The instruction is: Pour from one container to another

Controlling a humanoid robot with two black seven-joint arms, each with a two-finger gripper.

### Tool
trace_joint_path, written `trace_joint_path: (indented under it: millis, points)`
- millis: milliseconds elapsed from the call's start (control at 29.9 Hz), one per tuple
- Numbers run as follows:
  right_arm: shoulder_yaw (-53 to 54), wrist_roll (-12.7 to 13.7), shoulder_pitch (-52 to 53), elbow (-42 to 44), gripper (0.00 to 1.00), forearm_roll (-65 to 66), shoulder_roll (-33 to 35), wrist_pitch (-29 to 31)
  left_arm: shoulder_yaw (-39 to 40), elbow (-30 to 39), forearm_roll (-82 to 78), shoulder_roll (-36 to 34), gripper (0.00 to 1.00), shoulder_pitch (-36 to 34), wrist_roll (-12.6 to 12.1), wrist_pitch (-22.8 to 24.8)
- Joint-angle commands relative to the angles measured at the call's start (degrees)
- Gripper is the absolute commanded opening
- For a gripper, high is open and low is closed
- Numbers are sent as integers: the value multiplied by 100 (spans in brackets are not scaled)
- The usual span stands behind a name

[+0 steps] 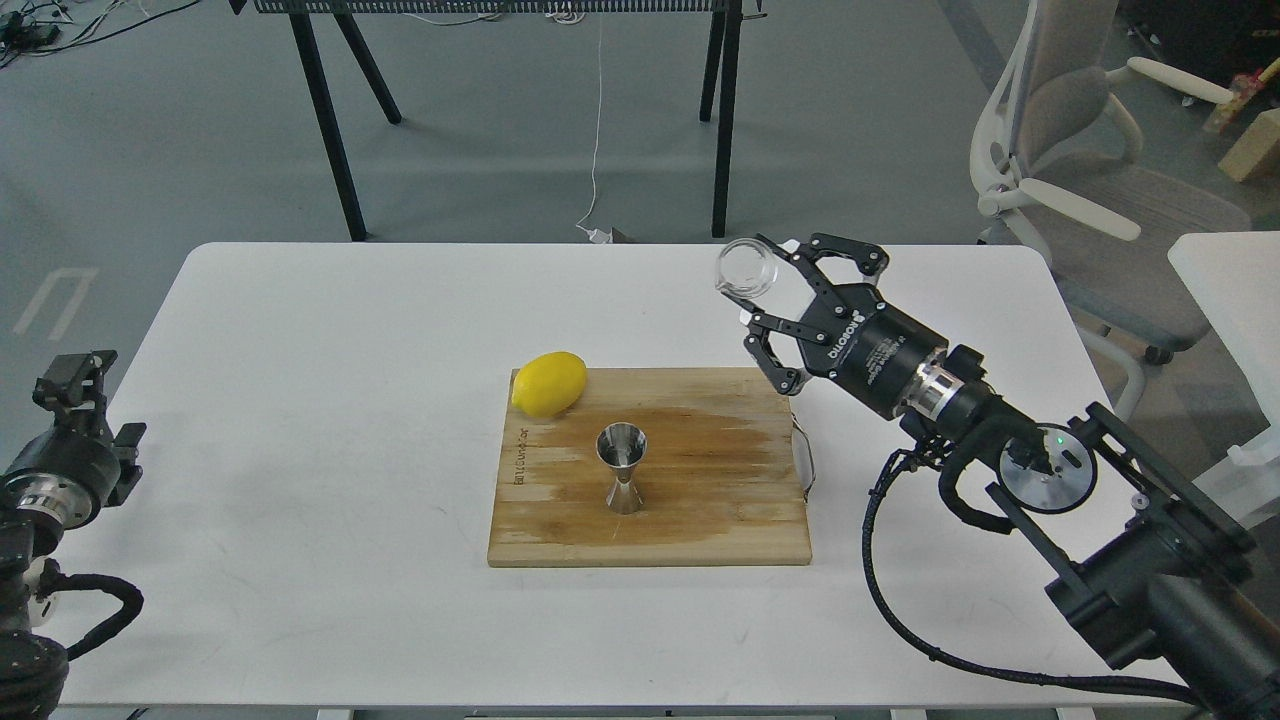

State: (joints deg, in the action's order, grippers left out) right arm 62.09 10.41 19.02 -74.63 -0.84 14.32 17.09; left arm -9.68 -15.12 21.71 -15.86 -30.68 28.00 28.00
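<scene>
**Hidden, cut off, or too small to read**

The left gripper (75, 375) is small and dark at the frame's left edge; its fingers cannot be told apart. The right arm (1150, 580) runs out at the bottom-right corner. Any liquid in the glass cup (747, 268) is impossible to make out. The cutting board's (700, 500) edge print is too small to read.

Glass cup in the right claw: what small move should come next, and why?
Probably carry the glass cup left and toward the robot until it sits above the jigger. The right claw holds it somewhat to the right of the jigger and beyond it, so tipping now would miss.
</scene>
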Motion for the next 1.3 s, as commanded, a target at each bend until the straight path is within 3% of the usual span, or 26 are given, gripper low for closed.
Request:
trace_joint_path:
  millis: [0, 368, 669, 1271]
  points:
    - [891, -4, -793, 71, 40, -574, -61, 285, 1, 0, 0, 30, 100, 1, 0, 0]
    - [1517, -188, -1497, 1221, 41, -2042, -61, 391, -8, 0, 0, 101, 100, 27, 0, 0]
    - [1508, -250, -1585, 1854, 40, -2360, -192, 330, 1, 0, 0, 109, 100, 1, 0, 0]
    - [1447, -294, -1515, 2145, 41, -2360, -606, -408, -8, 0, 0, 162, 100, 1, 0, 0]
